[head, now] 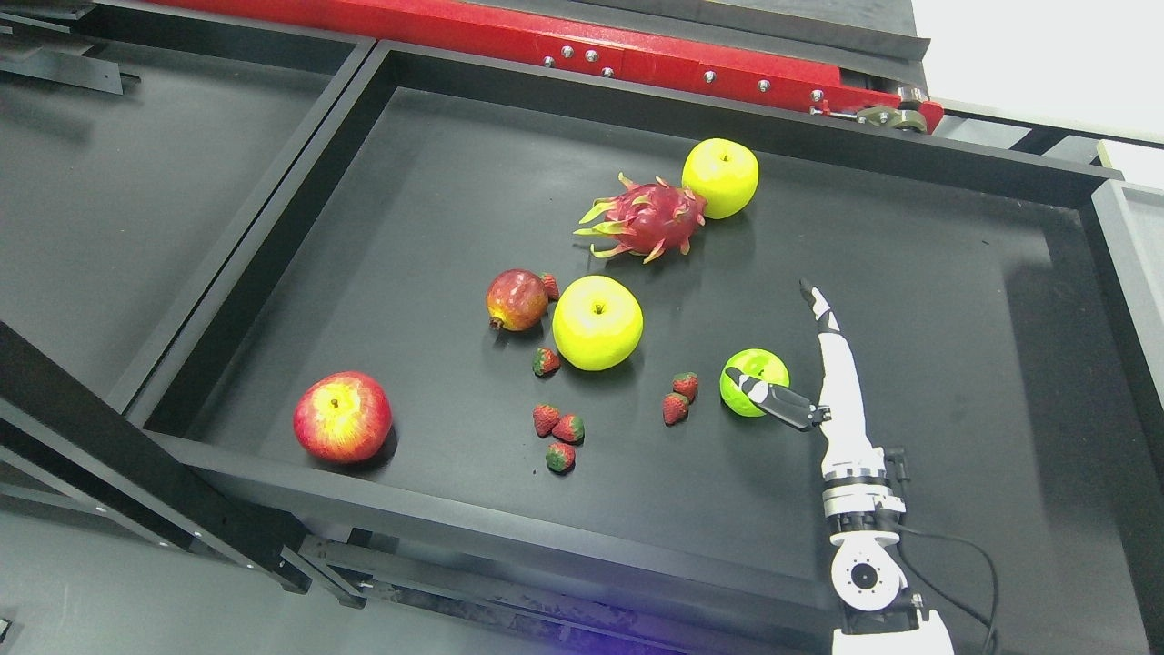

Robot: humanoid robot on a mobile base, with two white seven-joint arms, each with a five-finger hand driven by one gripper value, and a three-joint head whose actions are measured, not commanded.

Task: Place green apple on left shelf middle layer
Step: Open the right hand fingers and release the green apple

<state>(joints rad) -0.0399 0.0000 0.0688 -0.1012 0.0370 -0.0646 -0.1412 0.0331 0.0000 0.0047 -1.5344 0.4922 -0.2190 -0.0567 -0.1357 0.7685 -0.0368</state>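
The right hand (823, 364) has its fingers (818, 305) stretched out straight and its thumb (773, 398) spread wide, lying across the small green apple (753, 382). The apple sits on the black tray (909, 273), not held. Left of the fingers: two yellow apples (597, 322), one red apple (342, 417), one pomegranate (516, 299), one dragon fruit (646, 219), seven strawberries (675, 408). No writing shows.

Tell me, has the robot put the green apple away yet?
Not yet. Nothing looks done so far: the green apple still sits in the black tray near two strawberries. In hand: the right hand is beside it, thumb lying over the apple, other fingers stretched straight, so no firm grip shows. Left to do: grasp it, lift it and carry it to the shelf, which is out of view.
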